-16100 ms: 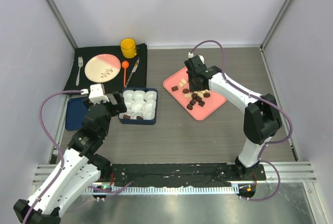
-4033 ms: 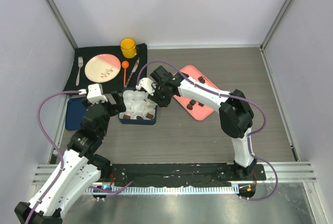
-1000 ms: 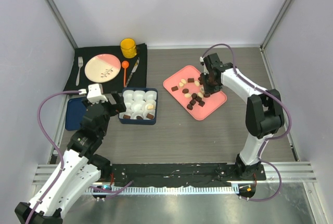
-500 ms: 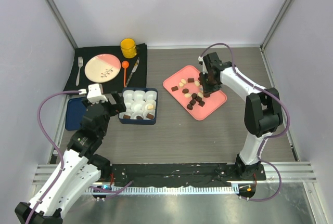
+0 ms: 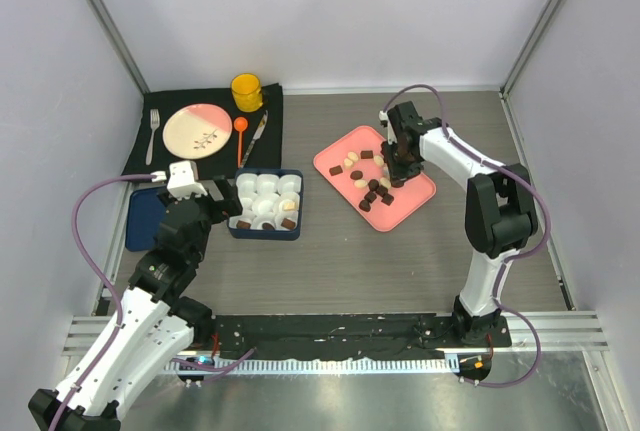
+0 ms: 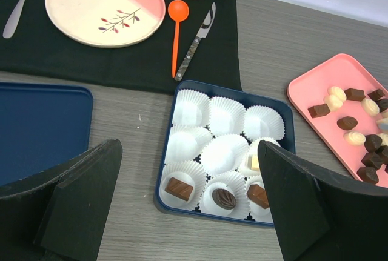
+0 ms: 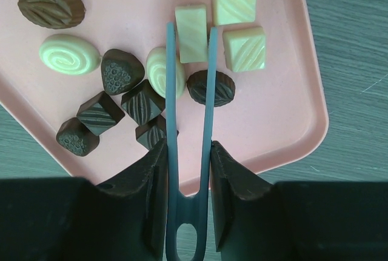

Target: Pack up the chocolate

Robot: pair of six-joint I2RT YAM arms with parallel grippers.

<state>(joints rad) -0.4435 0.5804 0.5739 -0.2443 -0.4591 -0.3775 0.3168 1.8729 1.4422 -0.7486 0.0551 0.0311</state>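
Four chocolates (image 6: 180, 187) in blue box (image 6: 206, 84); more on pink tray (image 6: 321, 85); left jaws wide, right jaws around tongs (image 7: 172, 103)

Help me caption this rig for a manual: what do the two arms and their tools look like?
Both arms are alike: the left arm and right arm have white link shells and black joints. A mauve cable loops along each. The left tool and right tool have matte black, wedge-shaped fingers; a white camera block sits at the left wrist.
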